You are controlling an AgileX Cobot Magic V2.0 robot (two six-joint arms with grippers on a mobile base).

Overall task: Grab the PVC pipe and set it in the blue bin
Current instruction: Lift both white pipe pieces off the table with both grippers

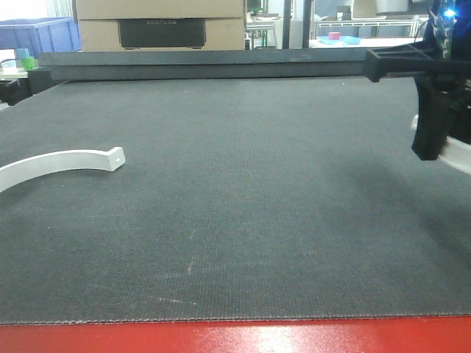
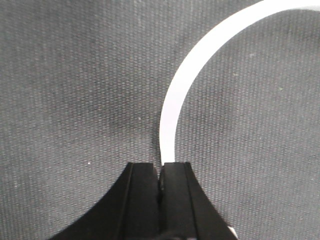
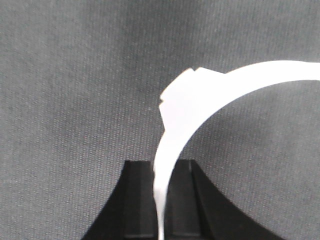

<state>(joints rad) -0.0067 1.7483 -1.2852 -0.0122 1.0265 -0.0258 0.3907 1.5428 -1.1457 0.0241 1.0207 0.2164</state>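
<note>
Two white curved PVC pipe pieces show. One PVC pipe piece (image 1: 59, 160) lies on the dark mat at the left and runs off the frame edge. In the left wrist view this pipe piece (image 2: 172, 112) arcs up and right from under the right finger of my left gripper (image 2: 160, 170), whose jaws are shut together with nothing between them. My right gripper (image 3: 161, 172) is shut on the second pipe piece (image 3: 185, 107), held above the mat at the right edge (image 1: 434, 143). The blue bin (image 1: 40, 33) stands far back left, beyond the table.
A dark bar (image 1: 213, 68) runs along the mat's (image 1: 243, 206) far edge. Behind it stand a cardboard box (image 1: 158, 22) and white tables. A red strip (image 1: 235, 338) borders the near edge. Small green and blue items (image 1: 26, 60) sit at the far left.
</note>
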